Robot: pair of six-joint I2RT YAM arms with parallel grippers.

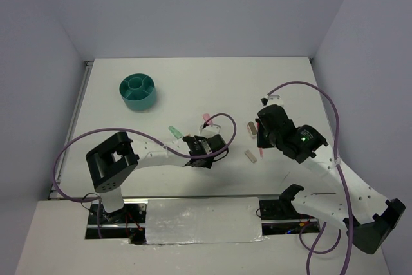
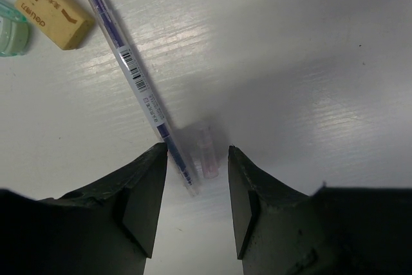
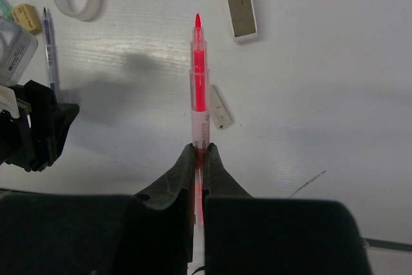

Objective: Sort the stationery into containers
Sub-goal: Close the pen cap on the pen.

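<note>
The teal organizer (image 1: 139, 103) stands well beyond your left hand (image 2: 196, 152) and off to its left, and farther again from your right hand (image 3: 201, 152). It is the one rigid, roomy thing here (nothing to grasp, only to drop into). Your right hand is clamped shut on the pink highlighter (image 3: 199, 82), pinching the barrel near its middle so that shaft and tip project straight ahead of the fingers. It looks like light, stiff, smooth plastic, so I'd judge an end grip would let it pivot on a fast swing, and this hold near mid-barrel is steadier. The highlighter is clear of the surface (image 3: 335, 62). Your left hand is half open and holds nothing, its fingers straddling the near end of the purple pen (image 2: 129, 69), which runs away ahead and to the left. It looks equally thin and slick, so take it squarely across the barrel. The beige eraser (image 2: 55, 11) lies far ahead-left of that hand; it is probably soft and grippy, and easy to squeeze across its short sides. Between the same fingers, just right of the pen, lies a small clear cap (image 2: 207, 149), likely to skid or get pinched along with the pen.
</note>
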